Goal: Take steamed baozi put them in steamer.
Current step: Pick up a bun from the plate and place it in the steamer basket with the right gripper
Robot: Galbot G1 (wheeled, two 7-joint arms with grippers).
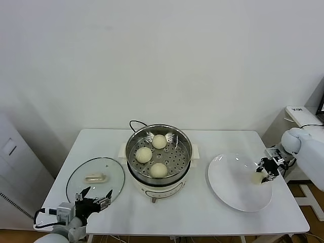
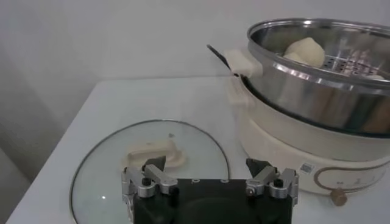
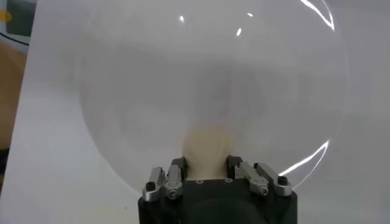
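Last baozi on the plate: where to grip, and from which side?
Across its round middle, coming from the plate's right rim. The baozi is a smooth bun with no handle, near that edge, so a side pinch suits it. The right gripper is shut on it this way; the left gripper idles open by the glass lid.

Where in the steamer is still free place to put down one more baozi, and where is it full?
The steamer holds three baozi on its left, far and near sides. Its perforated floor on the right is bare. On the plate, the right gripper is shut on the fourth baozi near the right rim; the rest is bare. The left gripper hovers open by the glass lid.
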